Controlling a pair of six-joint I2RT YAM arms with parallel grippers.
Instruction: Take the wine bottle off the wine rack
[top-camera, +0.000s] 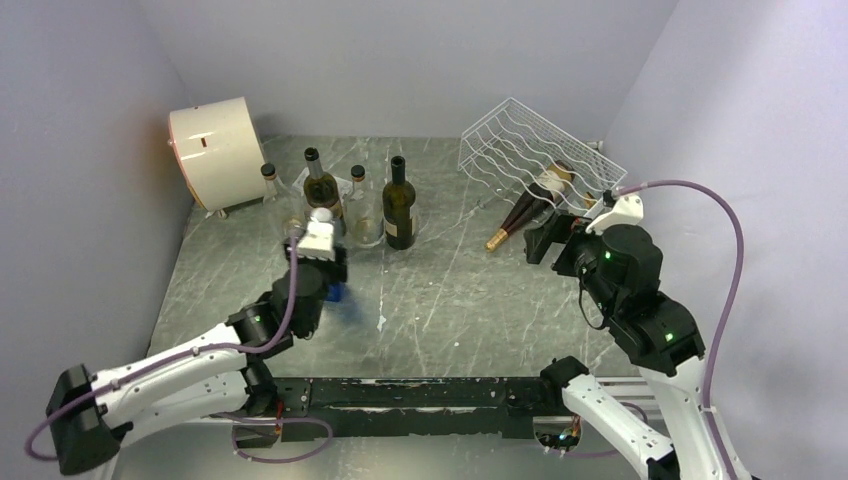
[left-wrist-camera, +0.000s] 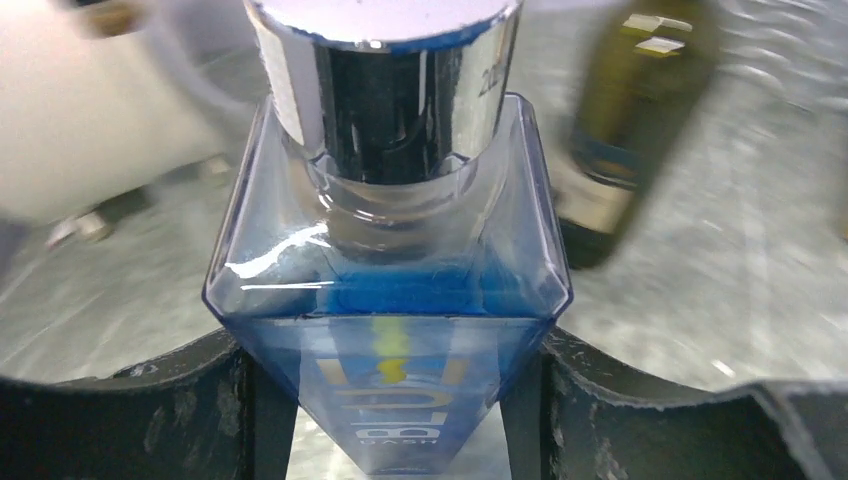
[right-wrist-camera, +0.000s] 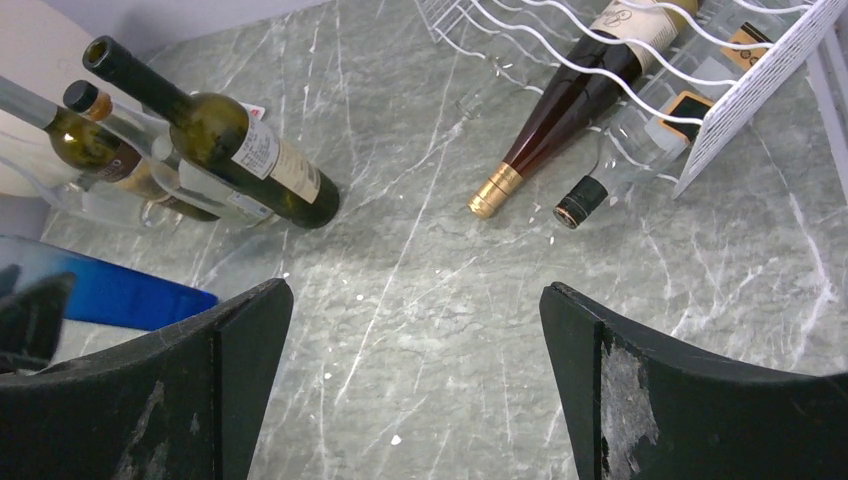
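One wine bottle (right-wrist-camera: 560, 110) beyond right gripper (right-wrist-camera: 410, 300)

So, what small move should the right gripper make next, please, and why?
Probably ease the right gripper forward onto the gold-capped neck of the wine bottle: the gripper is open and empty, and the bottle lies in the wine rack, neck jutting toward it.

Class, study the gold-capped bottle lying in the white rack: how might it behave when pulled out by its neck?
The gold-capped bottle looks like smooth glass, so probably slippery and breakable. It slopes neck-down out of the wine rack, so it may slide free readily. Being round, it would likely roll once on the table.
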